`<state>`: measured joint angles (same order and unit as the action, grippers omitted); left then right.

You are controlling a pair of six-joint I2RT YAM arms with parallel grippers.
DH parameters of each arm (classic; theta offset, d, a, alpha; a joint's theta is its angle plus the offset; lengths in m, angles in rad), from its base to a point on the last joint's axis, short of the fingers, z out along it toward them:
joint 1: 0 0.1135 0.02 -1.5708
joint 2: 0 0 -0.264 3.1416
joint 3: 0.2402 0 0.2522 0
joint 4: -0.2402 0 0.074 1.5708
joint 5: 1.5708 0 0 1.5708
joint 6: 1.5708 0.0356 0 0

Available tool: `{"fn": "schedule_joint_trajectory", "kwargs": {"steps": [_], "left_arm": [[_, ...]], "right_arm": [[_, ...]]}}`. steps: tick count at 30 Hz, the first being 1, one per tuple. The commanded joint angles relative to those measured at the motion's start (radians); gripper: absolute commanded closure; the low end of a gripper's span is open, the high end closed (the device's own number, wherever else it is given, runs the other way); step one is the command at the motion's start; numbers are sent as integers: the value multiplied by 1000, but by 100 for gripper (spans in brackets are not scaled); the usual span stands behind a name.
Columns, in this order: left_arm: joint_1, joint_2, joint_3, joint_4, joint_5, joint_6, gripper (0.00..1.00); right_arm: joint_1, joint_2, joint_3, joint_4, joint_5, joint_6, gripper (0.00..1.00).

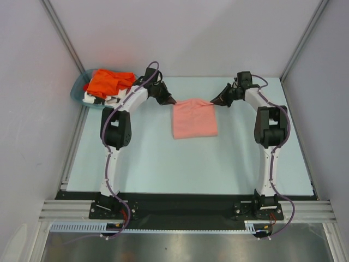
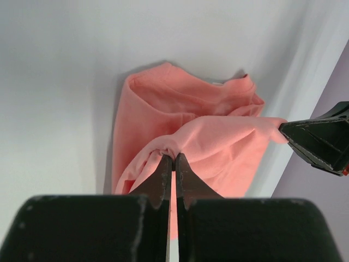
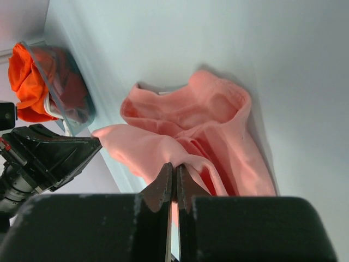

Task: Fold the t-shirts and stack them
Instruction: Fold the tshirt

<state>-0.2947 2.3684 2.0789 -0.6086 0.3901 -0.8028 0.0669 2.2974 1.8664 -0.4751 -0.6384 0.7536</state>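
My left fingers [image 2: 170,162] and right fingers [image 3: 173,170] grip the pink shirt [image 1: 194,121] by its far corners. If pulled taut between them, that edge should fold over evenly.

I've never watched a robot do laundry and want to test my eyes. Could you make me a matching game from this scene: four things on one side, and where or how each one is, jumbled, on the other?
Things:
1. pink t-shirt
2. orange t-shirt
3. basket
4. left arm's fingers

Place or state:
A. heaped in the basket
B. teal, at the far left
C. shut on a corner of pink cloth
D. pinched at two corners, hanging slack between them

Pairs: 1-D, 2-A, 3-B, 4-C
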Motion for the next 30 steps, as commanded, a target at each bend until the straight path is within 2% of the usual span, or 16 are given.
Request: {"fn": "schedule_joint_trajectory", "kwargs": {"steps": [1,8,9,11,12,13,14,17,18,20,23,26,27,28,29,30], "left_arm": [[11,31,81,61,36,-19,97],[16,94,139,96,52,-38,89],[17,98,142,90,47,-39,82],[17,107,162,69,14,-26,79],[19,107,174,37,-3,-12,69],[17,103,191,15,-23,6,66],[11,83,240,-44,-105,57,57],[3,13,271,-77,-215,175,46],[0,-48,255,-76,-255,195,41],[-11,-101,179,-37,-246,237,39],[-29,-161,71,26,-162,231,46],[-57,-150,6,85,-74,209,59],[-60,-140,3,114,-50,195,70],[-67,-114,0,134,5,170,74],[-70,-101,0,154,19,162,82],[-78,-91,-2,202,35,154,84]], "right_arm": [[-6,22,79,38,-23,29,100],[-29,66,106,49,-20,49,100],[-33,71,108,55,-24,53,93],[-39,80,119,50,-21,47,79],[-47,88,141,40,-20,43,71],[-59,91,158,27,-15,20,68],[-58,94,213,-21,5,3,59],[-102,100,322,-143,43,-124,49],[-104,100,351,-214,66,-150,45],[-93,73,346,-224,48,-172,44],[-32,5,249,-146,25,-165,43],[13,-29,159,17,-9,-88,47],[36,-27,107,123,-39,-47,53],[48,-24,88,177,-53,23,61],[68,-15,42,279,-61,68,82],[77,-15,15,338,-58,104,90]]}}
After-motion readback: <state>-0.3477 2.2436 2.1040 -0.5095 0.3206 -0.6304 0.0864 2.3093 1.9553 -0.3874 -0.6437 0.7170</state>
